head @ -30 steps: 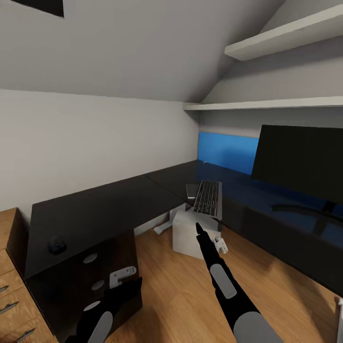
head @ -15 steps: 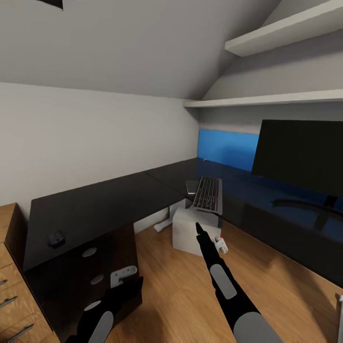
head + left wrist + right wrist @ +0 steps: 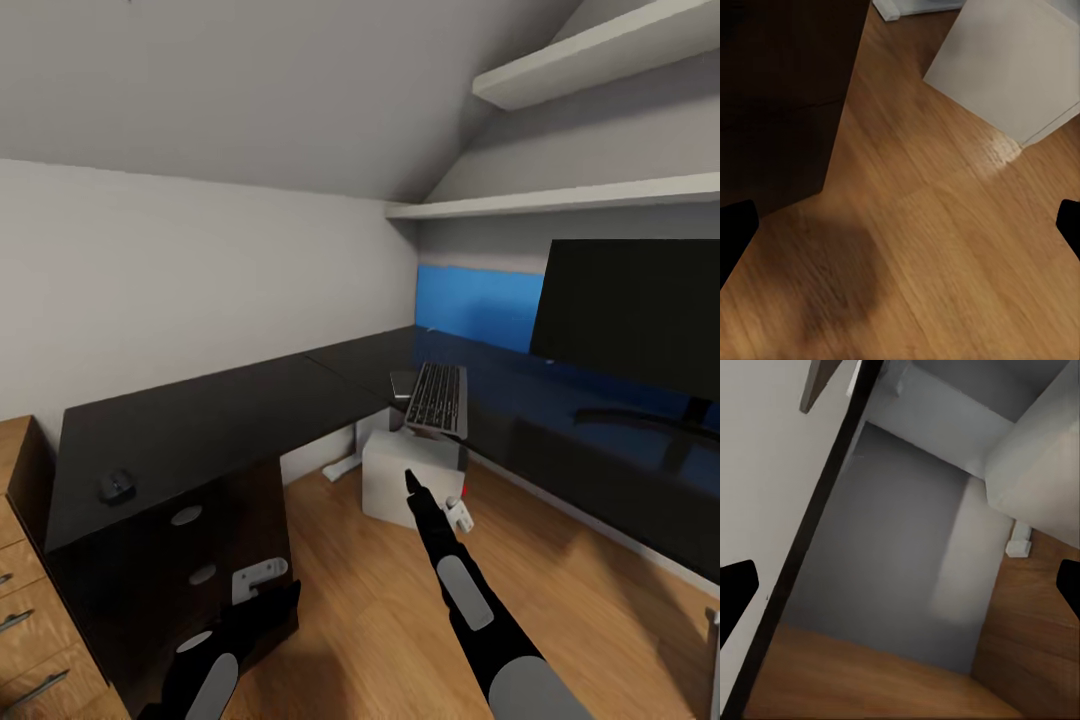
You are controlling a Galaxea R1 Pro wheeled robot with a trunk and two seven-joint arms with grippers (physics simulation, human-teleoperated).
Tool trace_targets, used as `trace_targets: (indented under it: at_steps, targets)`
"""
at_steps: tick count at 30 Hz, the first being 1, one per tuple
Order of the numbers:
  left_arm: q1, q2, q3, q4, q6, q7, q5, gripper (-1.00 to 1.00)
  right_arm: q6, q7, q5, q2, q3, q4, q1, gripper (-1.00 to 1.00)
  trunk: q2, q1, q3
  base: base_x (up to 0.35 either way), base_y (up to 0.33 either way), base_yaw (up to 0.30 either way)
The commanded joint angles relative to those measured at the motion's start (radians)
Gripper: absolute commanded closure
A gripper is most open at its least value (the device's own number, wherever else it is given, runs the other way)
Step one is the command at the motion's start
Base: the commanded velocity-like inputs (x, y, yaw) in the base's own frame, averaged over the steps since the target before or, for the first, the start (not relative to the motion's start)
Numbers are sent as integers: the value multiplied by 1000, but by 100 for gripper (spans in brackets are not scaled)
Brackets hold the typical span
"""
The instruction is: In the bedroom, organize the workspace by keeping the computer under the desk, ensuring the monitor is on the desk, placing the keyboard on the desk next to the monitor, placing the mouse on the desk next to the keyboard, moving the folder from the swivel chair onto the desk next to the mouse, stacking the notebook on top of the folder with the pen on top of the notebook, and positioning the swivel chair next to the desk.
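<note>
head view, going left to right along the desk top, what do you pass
mouse → notebook → keyboard → monitor, all on the desk

Keyboard (image 3: 438, 397) overhanging desk (image 3: 200, 425) edge, mouse (image 3: 117, 486) apart, computer (image 3: 410, 478) seemingly underneath

A brown wooden plank floor (image 3: 922, 247) is seen below the camera. A boxy light grey-white tower case (image 3: 1009, 64) is stood on it. A black drawer unit of the worktop (image 3: 784, 90) is seen beside it, well apart. Two black fingers (image 3: 733, 236) are spread wide at the frame edges, nothing between them.
</note>
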Motion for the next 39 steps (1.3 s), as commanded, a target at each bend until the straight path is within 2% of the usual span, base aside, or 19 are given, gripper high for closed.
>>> trace_targets:
  at_steps: [1, 4, 5, 6, 8, 11, 13, 15, 19, 22, 23, 24, 28, 29, 30, 34, 37, 39]
  targets:
    - [-1, 0, -1, -1, 2, 9, 10, -100, -5, 1, -11, 0, 3, 1, -1, -100, -8, 4, -4, 0, 0, 0]
    - [-1, 0, -1, -1, 2, 9, 10, -100, -3, -36, -12, 0, 5, 2, -2, -100, -29, 15, -14, 0, 0, 0]
    - [-1, 0, -1, -1, 2, 9, 10, -100, 4, -98, -17, 0, 6, -1, -3, -100, -36, 19, -17, 0, 0, 0]
    - [-1, 0, -1, -1, 2, 9, 10, -100, 12, -130, -18, 0, 6, -8, -3, -100, -43, 23, -20, 0, 0, 0]
    - [-1, 0, -1, -1, 2, 9, 11, -100, 37, -165, -20, 0, 5, -28, -3, -100, -57, 31, -26, 0, 0, 0]
    - [-1, 0, -1, -1, 2, 9, 11, -100, 55, -181, -34, 0, 2, -44, -3, -100, -78, 42, -36, 0, 0, 0]
    - [-1, 0, -1, -1, 4, 8, 12, -100, 53, -162, -63, 0, 3, -74, -3, -100, -78, 42, -36, 0, 0, 0]
    - [-1, 0, -1, -1, 4, 8, 12, -100, 50, -158, -67, 0, 4, -86, -3, -100, -78, 42, -36, 0, 0, 0]
    - [-1, 0, -1, -1, 5, 8, 13, -100, -13, -152, -91, 0, 5, -165, -4, -100, -78, 42, -36, 0, 0, 0]
    - [-1, -1, -1, -2, 5, 7, 13, -100, -93, -150, -159, 0, 13, -205, -5, -100, -78, 42, -36, 0, 0, 0]
    - [-1, -1, -1, -2, 5, 7, 13, -100, -107, -150, -170, 0, 15, -209, -6, -100, -78, 42, -36, 0, 0, 0]
    - [-1, 0, -1, -2, 5, 6, 13, -100, -146, -150, -201, 0, 23, -215, -6, -100, -78, 42, -36, 0, 0, 0]
    - [-1, 0, -1, -2, 5, 7, 15, -100, -210, -150, -250, 0, 34, -218, -6, -100, -78, 42, -36, 0, 0, 0]
    - [-1, -1, -2, -2, 5, 6, 15, -100, -242, -150, -278, 0, 40, -218, -6, -100, -78, 42, -36, 0, 0, 0]
    - [-1, -2, -2, -2, 5, 6, 16, -100, -251, -150, -283, 0, 43, -217, -6, -100, -78, 42, -36, 0, 0, 0]
    - [-1, -4, -2, -2, 5, 6, 16, -100, -353, -152, -300, 0, 89, -212, -6, -100, -78, 42, -36, 0, 0, 0]
    - [-1, -4, -3, -2, 5, 6, 17, -100, -505, -156, -306, 0, 194, -171, -6, -100, -78, 42, -36, 0, 0, 0]
    - [-1, -4, -3, -2, 5, 6, 17, -100, -563, -156, -319, 0, 246, -155, -6, -100, -78, 42, -36, 0, 0, 0]
